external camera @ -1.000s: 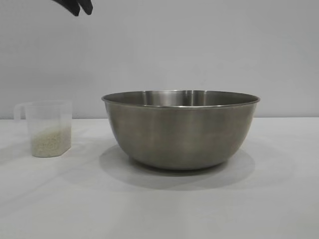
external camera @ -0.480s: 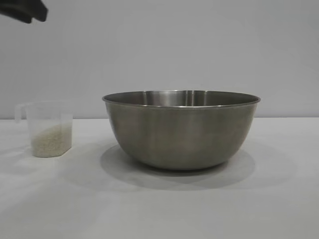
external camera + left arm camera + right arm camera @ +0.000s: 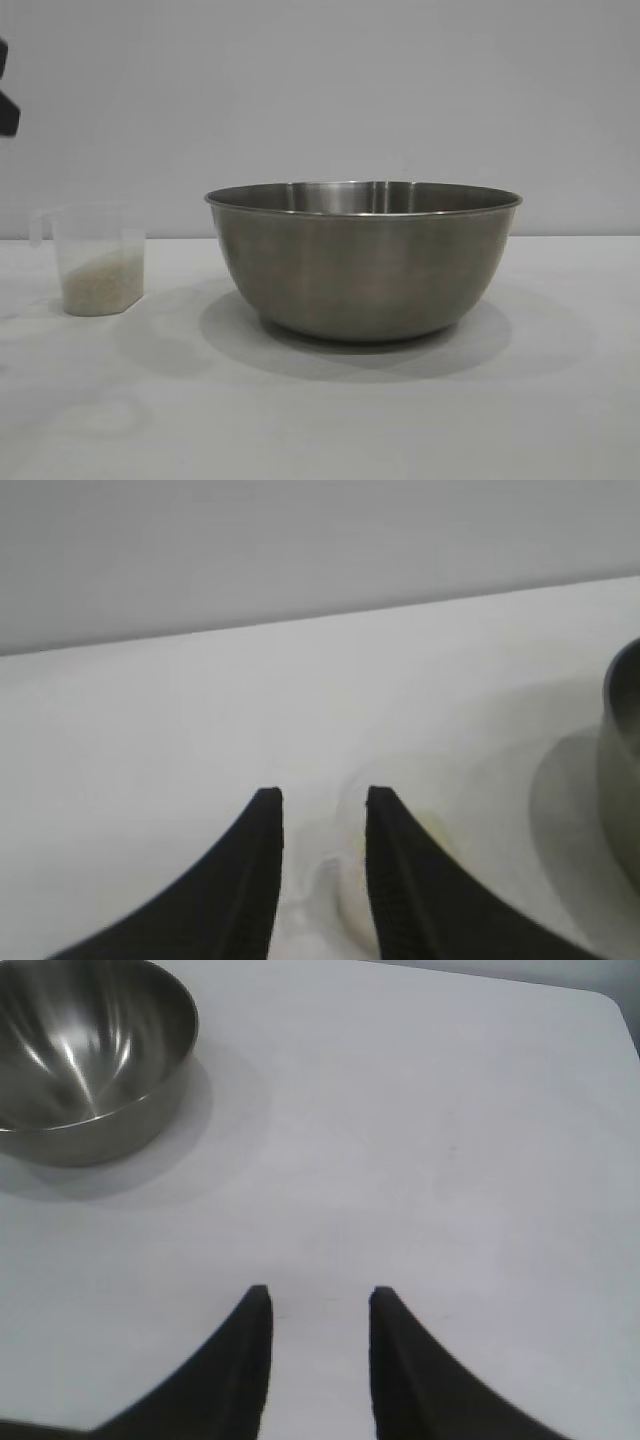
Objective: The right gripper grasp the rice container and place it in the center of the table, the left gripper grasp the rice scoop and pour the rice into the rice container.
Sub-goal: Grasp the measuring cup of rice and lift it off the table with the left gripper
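The rice container (image 3: 363, 262), a wide steel bowl, stands on the white table (image 3: 330, 420) near its middle. To its left stands the rice scoop (image 3: 96, 258), a clear plastic cup with rice (image 3: 100, 283) in its lower part. My left gripper (image 3: 323, 798) hangs open above the scoop (image 3: 345, 885), which shows blurred between and behind its fingers, apart from them. A black part of the left arm (image 3: 6, 100) shows at the exterior view's left edge. My right gripper (image 3: 320, 1295) is open over bare table, away from the bowl (image 3: 85, 1050), and holds nothing.
A plain grey wall runs behind the table. The table's far corner (image 3: 610, 1005) shows in the right wrist view. The bowl's side (image 3: 625, 760) is close to the scoop.
The left gripper has moved left and downward, from the top of the exterior view to its left edge above the scoop. Bowl and scoop have not moved.
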`<state>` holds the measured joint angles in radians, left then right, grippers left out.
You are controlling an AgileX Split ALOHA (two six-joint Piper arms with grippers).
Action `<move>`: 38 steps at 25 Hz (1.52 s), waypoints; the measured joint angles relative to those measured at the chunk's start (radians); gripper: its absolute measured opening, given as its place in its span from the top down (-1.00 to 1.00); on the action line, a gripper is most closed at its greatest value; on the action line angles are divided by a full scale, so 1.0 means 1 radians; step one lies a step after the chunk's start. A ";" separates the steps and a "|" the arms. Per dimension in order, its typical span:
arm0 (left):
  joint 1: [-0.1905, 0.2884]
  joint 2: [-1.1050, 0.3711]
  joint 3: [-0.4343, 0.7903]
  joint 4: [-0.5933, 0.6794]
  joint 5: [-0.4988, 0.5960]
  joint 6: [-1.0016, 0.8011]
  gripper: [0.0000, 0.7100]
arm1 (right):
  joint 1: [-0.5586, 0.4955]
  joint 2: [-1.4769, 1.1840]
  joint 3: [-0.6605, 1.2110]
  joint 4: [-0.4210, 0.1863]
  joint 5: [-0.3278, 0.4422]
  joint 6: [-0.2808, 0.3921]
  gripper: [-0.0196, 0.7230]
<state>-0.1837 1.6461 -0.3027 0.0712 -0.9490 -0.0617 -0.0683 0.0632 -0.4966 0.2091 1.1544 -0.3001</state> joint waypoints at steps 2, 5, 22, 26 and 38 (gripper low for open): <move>0.000 0.055 0.005 0.000 -0.055 0.000 0.54 | 0.000 0.000 0.000 0.000 0.000 0.000 0.32; 0.000 0.129 0.032 0.000 -0.163 0.002 0.54 | 0.000 0.000 0.000 0.000 0.000 0.000 0.32; 0.000 0.323 0.007 -0.070 -0.189 0.019 0.54 | 0.000 0.000 0.000 0.000 0.000 0.000 0.32; 0.000 0.348 -0.046 -0.057 -0.192 0.019 0.54 | 0.000 0.000 0.000 0.000 0.000 0.000 0.32; 0.000 0.417 -0.134 -0.028 -0.195 0.019 0.54 | 0.000 0.000 0.000 0.000 0.000 0.000 0.32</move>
<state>-0.1837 2.0627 -0.4367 0.0436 -1.1436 -0.0423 -0.0683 0.0632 -0.4966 0.2091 1.1544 -0.3001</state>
